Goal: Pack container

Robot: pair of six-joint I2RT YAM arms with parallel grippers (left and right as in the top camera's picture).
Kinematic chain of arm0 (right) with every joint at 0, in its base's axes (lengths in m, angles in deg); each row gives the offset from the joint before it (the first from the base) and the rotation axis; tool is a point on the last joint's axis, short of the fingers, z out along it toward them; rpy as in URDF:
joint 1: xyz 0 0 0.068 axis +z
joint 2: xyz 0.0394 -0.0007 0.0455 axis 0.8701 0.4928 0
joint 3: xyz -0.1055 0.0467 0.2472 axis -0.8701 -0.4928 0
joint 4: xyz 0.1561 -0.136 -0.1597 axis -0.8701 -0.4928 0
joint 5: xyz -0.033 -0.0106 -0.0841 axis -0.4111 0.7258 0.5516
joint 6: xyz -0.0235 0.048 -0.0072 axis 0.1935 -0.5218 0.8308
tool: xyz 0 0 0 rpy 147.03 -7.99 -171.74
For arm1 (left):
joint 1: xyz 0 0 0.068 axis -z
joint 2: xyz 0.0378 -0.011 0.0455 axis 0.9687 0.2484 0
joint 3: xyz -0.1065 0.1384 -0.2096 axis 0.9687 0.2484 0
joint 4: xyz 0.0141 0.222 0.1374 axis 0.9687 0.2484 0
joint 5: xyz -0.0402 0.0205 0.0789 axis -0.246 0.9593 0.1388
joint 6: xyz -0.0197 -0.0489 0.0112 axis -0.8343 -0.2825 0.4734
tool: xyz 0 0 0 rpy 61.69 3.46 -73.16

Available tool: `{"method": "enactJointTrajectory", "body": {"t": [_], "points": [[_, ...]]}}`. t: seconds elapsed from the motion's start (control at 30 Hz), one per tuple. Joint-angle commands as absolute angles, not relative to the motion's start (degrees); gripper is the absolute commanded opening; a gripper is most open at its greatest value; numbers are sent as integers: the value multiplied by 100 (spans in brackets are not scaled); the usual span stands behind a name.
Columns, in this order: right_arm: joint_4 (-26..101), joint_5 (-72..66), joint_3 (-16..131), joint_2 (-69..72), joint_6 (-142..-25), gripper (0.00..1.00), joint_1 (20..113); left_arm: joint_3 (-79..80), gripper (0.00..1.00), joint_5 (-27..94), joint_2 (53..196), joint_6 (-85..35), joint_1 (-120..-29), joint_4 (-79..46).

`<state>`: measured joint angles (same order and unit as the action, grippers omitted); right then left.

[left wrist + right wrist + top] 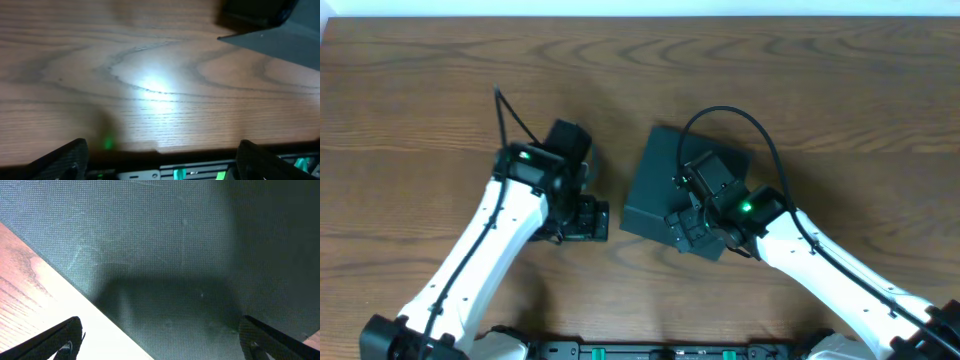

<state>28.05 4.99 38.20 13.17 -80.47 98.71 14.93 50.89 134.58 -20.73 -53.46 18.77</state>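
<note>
Near the middle of the brown wood-grain table (pixel 420 100), slightly to the right, sits the dark teal-green, roughly square matte box container (pixel 655 185), turned at an angle to the table edge. Its flat top faces up with the lid down, so whatever is inside cannot be seen.

Over the container's near right part hangs the right gripper (pixel 690 230). In the right wrist view its two black fingers stand far apart at the lower corners, with nothing between them (pixel 165 340) but the finely textured teal lid (pixel 165 245). Whether the fingertips touch that surface cannot be told. A strip of table (pixel 30 290) shows at the left.

Just left of the container, the left gripper (pixel 585 220) hangs over bare wood. Its jaws are also spread wide and hold nothing (pixel 165 162). The left wrist view shows the wood (pixel 150 75) under a bright glare, and a corner of the container (pixel 295 40) at the upper right.
</note>
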Motion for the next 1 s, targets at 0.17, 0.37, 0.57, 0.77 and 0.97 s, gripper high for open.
{"method": "enactJointTrajectory", "body": {"t": [0.17, 0.37, 0.57, 0.77, 0.97], "points": [[2831, 357, 3772, 1483, -8115, 99, 9950, 1759, 95, 5765, 13862, -2851, -4673, 1416], [2888, 355, 3772, 1483, -8196, 99, 9950, 1761, 95, 6095, 14704, -2851, -4621, 1126], [2914, 357, 3772, 1483, -8373, 99, 9950, 2266, 95, 6381, 14881, -2856, -4394, 479], [2921, 357, 3772, 1483, -8375, 99, 9950, 2653, 95, 6174, 14881, -2853, -4098, 15], [2936, 355, 3772, 1483, -8489, 99, 9950, 2653, 95, 6038, 14881, -2853, -3803, -223]]}}
